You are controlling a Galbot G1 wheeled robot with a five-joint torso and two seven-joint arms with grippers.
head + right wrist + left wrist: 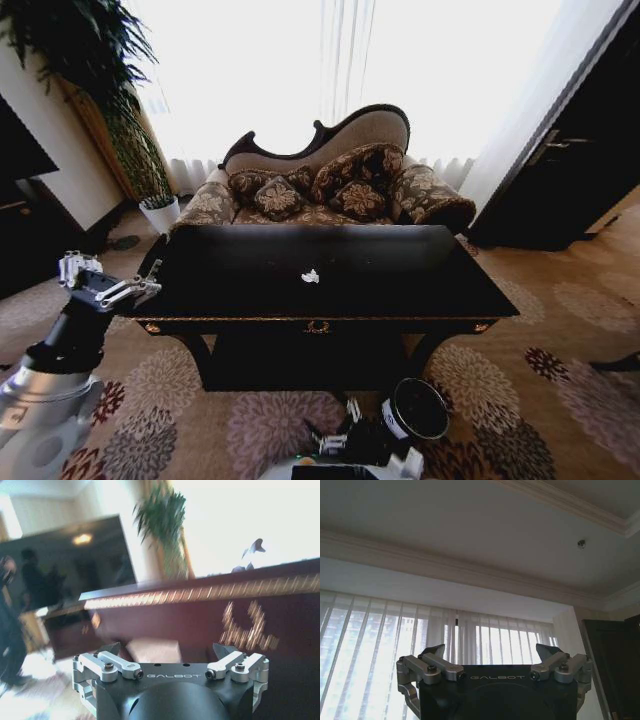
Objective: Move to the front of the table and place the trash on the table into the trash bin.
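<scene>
The table [390, 272] with its glossy black top stands straight ahead, in front of a patterned sofa. One crumpled white paper wad, the trash [310, 276], lies near the middle of the top. The trash bin [394, 420] sits on the carpet below the table's front edge, right of centre. My left gripper [112, 277] is raised beside the table's left front corner; in the left wrist view this gripper [491, 652] is open, empty and aimed at the ceiling. My right gripper [336, 428] hangs low beside the bin; in its own view the gripper [166, 650] is open, facing the table's apron [200, 610].
The sofa [330, 190] blocks the far side of the table. A potted plant [158, 210] stands at the back left, and dark furniture [25, 200] lines the left wall. A dark door [570, 170] is at the right. Patterned carpet [570, 350] surrounds the table.
</scene>
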